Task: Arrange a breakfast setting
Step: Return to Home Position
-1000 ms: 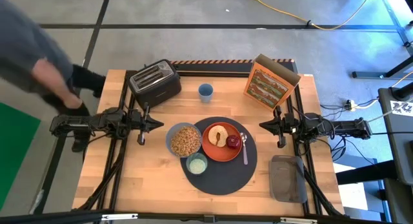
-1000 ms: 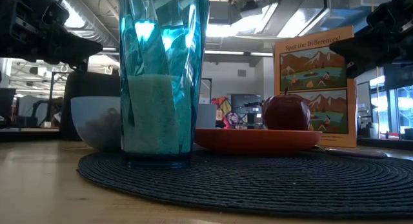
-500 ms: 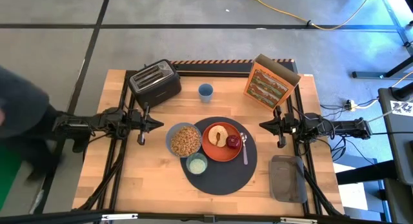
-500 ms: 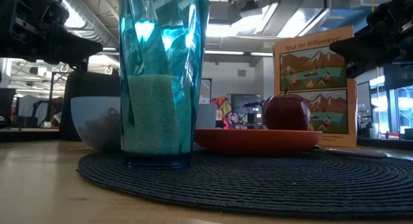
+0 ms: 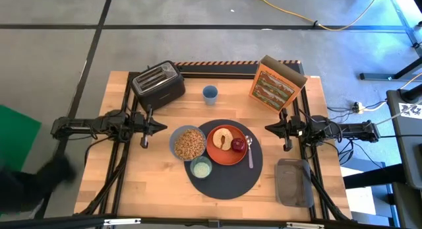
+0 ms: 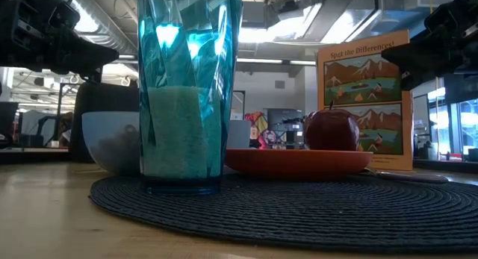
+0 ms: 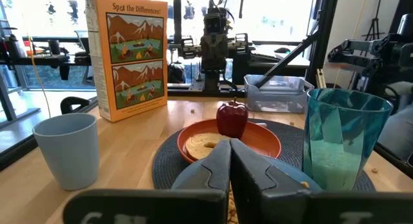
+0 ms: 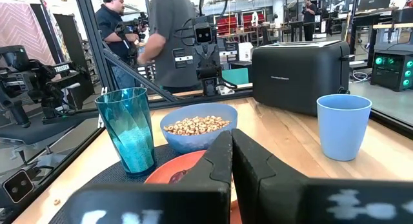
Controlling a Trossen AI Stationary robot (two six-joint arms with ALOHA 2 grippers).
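Showed breakfast setting on dark-grey mat (image 5: 224, 184), mid-table.
Left to right, recorded: left gripper (image 5: 160, 126), jaws pressed together, near black toaster (image 5: 158, 84); on mat, cereal-filled bowl (image 5: 188, 144), teal cup (image 5: 201, 167), orange plate (image 5: 220, 154) bearing bagel half (image 5: 222, 137) and apple (image 5: 238, 145), spoon (image 5: 249, 152); behind, box (image 5: 277, 82) reading "Spot the Differences!"; right gripper (image 5: 269, 129), jaws likewise closed.

Person (image 5: 30, 185) now lower at left (green floor patch (image 5: 16, 133) partly covered)
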